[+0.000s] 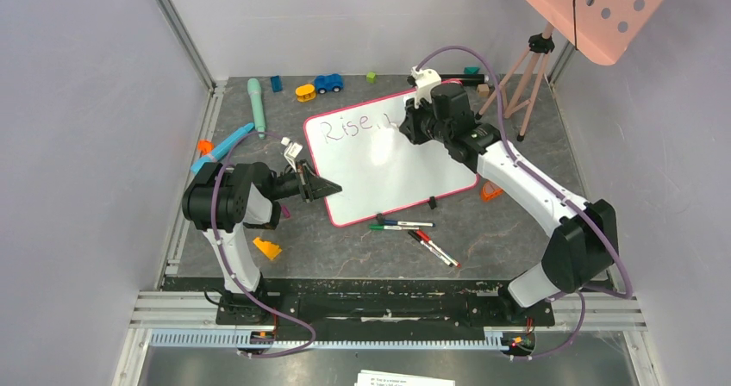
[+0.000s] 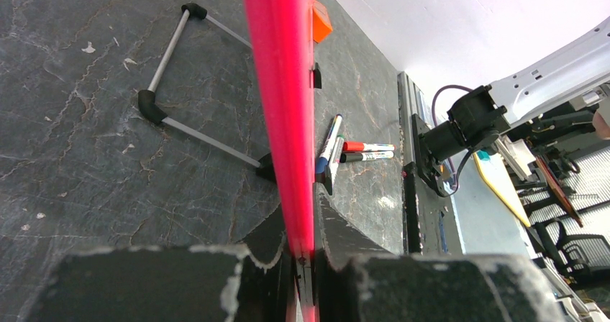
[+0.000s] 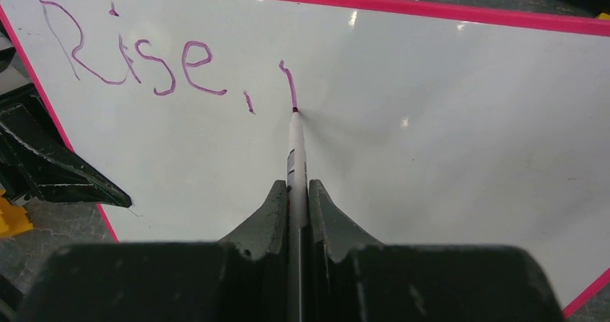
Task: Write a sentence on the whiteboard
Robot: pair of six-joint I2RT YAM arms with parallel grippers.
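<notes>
- The whiteboard [image 1: 405,175] lies in the middle of the dark counter [image 1: 345,252]. Its long axis runs left to right, with the right end turned a little toward the far side.
- The left hand [image 1: 323,188] is clenched on the board's left pink rim, close to the near-left corner. In the left wrist view its fingers [image 2: 338,232] pinch that rim [image 2: 277,85] edge-on.
- The right hand [image 1: 412,121] sits over the far edge of the board, right of centre, grasping a marker [image 3: 295,157] tight between both fingers.
- The marker's long axis follows the fingers and points toward the board's far edge. Its purple tip touches the white surface at the foot of a short stroke.
- The sentence [image 3: 137,56] so far reads "Rise," and starts at the far-left corner, running right along the far rim. The fresh stroke stands just right of the comma.
- Bare white board [image 3: 446,135] spreads right of the tip and on its near side, out to the pink rim.
- Loose markers [image 1: 401,225] lie on the counter just beside the board's near edge, apart from both arms.
- A tripod [image 1: 526,76] stands near the board's far-right corner, close behind the right hand.
- Open counter separates the near edge from the arm bases.
</notes>
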